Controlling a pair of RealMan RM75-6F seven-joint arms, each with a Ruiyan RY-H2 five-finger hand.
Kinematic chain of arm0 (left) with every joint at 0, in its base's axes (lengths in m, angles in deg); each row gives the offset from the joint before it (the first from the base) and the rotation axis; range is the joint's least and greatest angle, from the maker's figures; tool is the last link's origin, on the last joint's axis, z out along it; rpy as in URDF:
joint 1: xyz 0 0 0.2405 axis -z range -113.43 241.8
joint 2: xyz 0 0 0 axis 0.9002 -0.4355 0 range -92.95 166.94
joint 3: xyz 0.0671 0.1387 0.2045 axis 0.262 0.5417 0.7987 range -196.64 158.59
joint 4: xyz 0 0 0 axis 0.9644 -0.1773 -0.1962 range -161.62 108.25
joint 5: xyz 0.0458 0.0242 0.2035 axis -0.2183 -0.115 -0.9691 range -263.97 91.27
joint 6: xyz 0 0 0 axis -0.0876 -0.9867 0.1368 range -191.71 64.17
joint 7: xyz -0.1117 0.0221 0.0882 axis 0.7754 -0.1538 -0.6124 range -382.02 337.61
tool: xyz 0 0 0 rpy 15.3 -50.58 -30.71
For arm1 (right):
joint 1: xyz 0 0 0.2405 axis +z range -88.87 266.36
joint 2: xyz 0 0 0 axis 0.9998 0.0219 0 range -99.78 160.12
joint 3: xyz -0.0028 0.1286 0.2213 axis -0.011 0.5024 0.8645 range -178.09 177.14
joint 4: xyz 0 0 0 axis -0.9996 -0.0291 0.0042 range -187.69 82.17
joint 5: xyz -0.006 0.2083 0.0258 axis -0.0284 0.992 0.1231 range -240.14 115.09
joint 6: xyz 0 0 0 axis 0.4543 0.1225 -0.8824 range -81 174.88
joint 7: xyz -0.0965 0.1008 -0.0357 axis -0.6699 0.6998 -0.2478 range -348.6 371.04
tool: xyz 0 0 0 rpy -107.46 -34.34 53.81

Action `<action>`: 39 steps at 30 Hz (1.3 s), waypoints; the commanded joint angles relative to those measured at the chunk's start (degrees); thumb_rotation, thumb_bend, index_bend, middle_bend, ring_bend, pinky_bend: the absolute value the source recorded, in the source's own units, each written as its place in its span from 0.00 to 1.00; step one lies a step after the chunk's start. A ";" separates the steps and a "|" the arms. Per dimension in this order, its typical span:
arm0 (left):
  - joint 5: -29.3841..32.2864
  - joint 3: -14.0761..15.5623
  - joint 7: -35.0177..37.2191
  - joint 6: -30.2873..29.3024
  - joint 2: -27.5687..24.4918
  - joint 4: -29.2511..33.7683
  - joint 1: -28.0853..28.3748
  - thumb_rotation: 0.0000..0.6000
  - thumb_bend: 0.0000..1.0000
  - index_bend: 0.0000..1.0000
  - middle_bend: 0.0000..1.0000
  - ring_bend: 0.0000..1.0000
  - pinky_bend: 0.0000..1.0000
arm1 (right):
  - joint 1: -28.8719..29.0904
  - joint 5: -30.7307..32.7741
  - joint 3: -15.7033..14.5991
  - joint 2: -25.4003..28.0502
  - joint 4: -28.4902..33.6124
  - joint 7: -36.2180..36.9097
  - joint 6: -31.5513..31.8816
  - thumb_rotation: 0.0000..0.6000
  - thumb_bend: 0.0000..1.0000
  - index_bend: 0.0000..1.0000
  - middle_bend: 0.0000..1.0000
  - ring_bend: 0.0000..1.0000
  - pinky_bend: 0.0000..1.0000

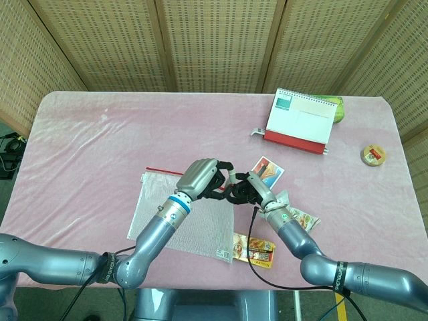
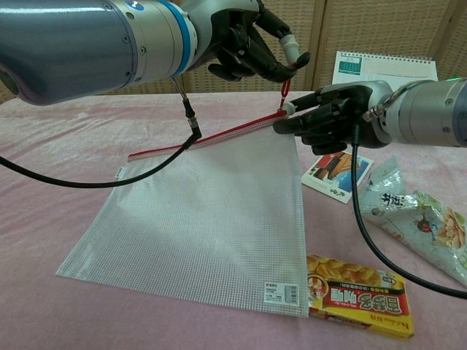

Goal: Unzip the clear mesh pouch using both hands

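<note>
centre frame, i've got my left hand [image 2: 252,45] pinching the red zip pull [image 2: 285,86], right hand [image 2: 330,117] fingers gripping the clear mesh pouch [image 2: 211,211] corner on the pink worktop [image 1: 100,134].

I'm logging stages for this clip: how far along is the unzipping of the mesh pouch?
Early stage. Done: both hands have reached the mesh pouch at its zipper corner. In hand: the left hand pinches the red pull loop, while the right hand grips the corner beside it, lifting that end. Left: the red zipper strip looks closed along its length.
</note>
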 commanded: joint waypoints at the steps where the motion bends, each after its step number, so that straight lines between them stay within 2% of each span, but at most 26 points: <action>1: 0.45 -0.12 -0.20 -0.39 0.01 0.23 0.19 1.00 0.57 0.89 0.97 0.87 1.00 | -0.18 -0.28 0.16 0.14 0.13 -0.04 -0.33 1.00 0.64 0.62 0.94 0.93 1.00; 9: 0.27 0.10 -0.24 -0.67 -0.10 0.17 0.25 1.00 0.57 0.89 0.97 0.87 1.00 | -0.84 -1.60 0.57 0.45 0.62 0.46 -1.31 1.00 0.85 0.77 0.94 0.94 1.00; 17: -0.46 1.04 1.37 0.29 -1.14 -1.47 -1.06 1.00 0.57 0.89 0.97 0.87 1.00 | -3.41 -5.33 2.81 1.21 2.45 3.98 -1.31 1.00 0.88 0.78 0.95 0.94 1.00; 25: -0.58 1.71 3.45 3.01 -4.34 -3.17 -2.92 1.00 0.57 0.89 0.97 0.87 1.00 | -5.18 -7.98 4.50 2.66 3.96 6.55 -1.68 1.00 0.90 0.78 0.96 0.94 1.00; 39: 0.19 2.77 5.66 6.30 -5.76 -5.86 -3.72 1.00 0.57 0.89 0.97 0.87 1.00 | -7.61 -10.03 7.72 3.59 4.51 13.05 -2.93 1.00 0.91 0.79 0.96 0.95 1.00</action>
